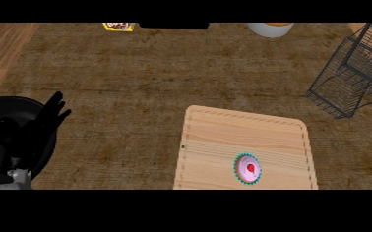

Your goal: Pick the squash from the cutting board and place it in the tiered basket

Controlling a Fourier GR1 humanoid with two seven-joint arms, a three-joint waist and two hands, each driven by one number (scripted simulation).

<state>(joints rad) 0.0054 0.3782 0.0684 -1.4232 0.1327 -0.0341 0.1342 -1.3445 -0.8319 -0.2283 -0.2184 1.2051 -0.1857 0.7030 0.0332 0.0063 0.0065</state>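
Head view. One pale wooden cutting board [245,150], rounded corners, grooved border. On it, near the lower edge, one small round item [248,168]: teal scalloped rim, pink face, red centre. One black wire tiered basket [347,73], far right. My left hand [45,115]: fingers straight, holding nothing, over a black round pan [15,109].

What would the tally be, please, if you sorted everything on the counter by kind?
Cutting board: 1
Cupcake-like item on the board: 1
Wire tiered basket: 1
Black round pan at the left edge: 1
Cut-off items at the far edge (yellow packet, dark object, pale bowl): 3
Total: 7
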